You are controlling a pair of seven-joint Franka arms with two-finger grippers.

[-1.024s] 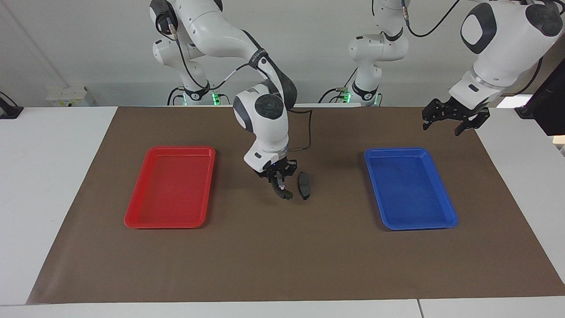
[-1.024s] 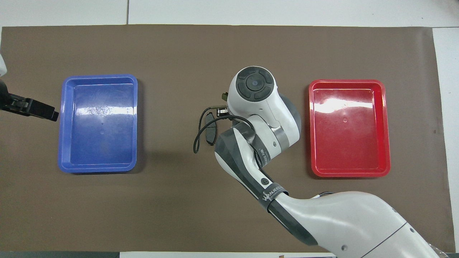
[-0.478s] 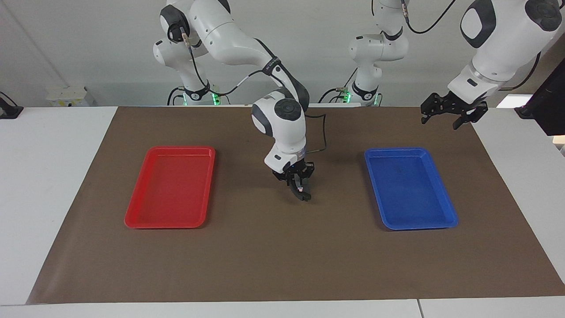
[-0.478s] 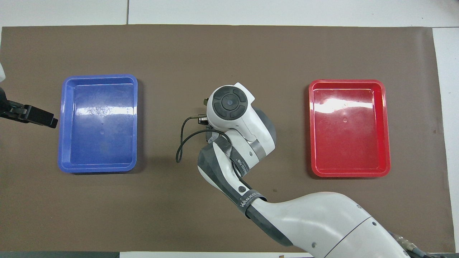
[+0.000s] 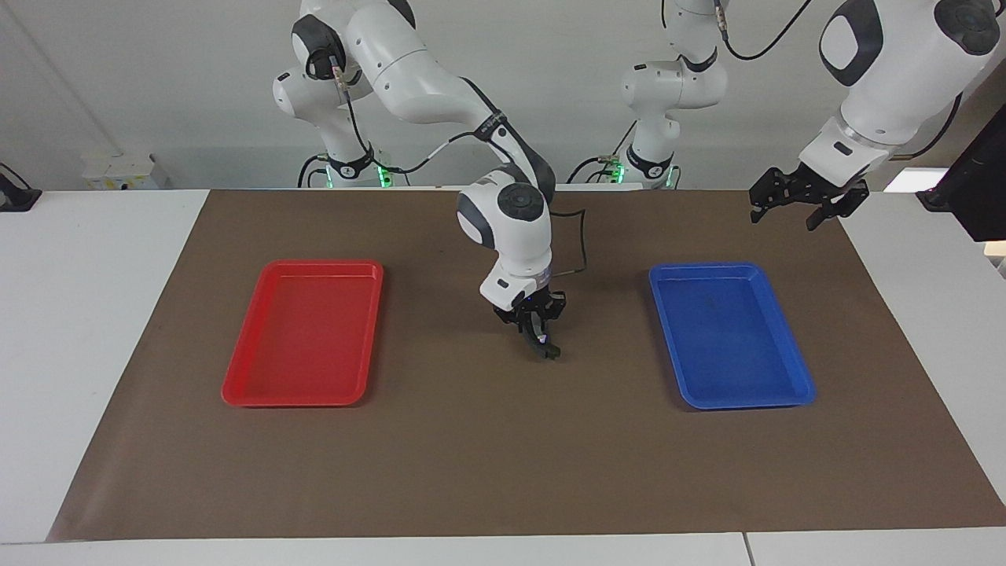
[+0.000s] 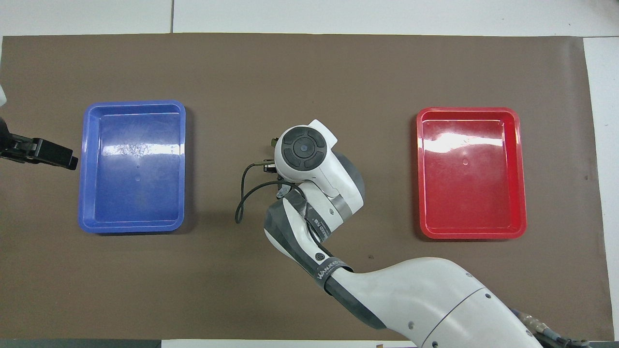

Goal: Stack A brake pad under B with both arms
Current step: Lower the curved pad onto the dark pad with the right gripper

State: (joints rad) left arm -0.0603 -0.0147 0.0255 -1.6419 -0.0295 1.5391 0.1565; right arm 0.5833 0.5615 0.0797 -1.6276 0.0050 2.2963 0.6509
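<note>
Right end effector (image 5: pixel 541 342): black, two-fingered, fingers pressed together on B (image 6: pixel 274 142), low over the middle of the brown mat (image 5: pixel 471 456), between the two trays. One second ago it hung just beside the A brake pad, toward the right arm's end of the surface. It has since shifted toward the left arm's end and now covers the spot where that pad lay.

A brake pad: short, flat and dark. It showed plainly on the mat a second ago and is now hidden under the right end effector and its load. Whether B touches it cannot be told.

B: dark curved piece. Only a small dull, light tip shows past the white wrist in the overhead view.

Left end effector (image 5: pixel 786 214): black, fingers spread, holding nothing. It hangs over the mat's edge at the left arm's end, about halfway along, slightly higher than a second ago. That arm waits.

Red tray (image 5: pixel 291 403) and blue tray (image 5: pixel 747 406): glossy moulded plastic, rectangular with rounded corners and raised rims. Neither has moved.

Surface (image 5: pixel 94 314): white and smooth. The mat on it is matte.

Right arm (image 6: pixel 435 299): white shell with dark grey joint caps. A loose black cable (image 6: pixel 240 198) loops beside the wrist. The dark band carries white lettering that begins "WANJEE"; the rest cannot be read.
</note>
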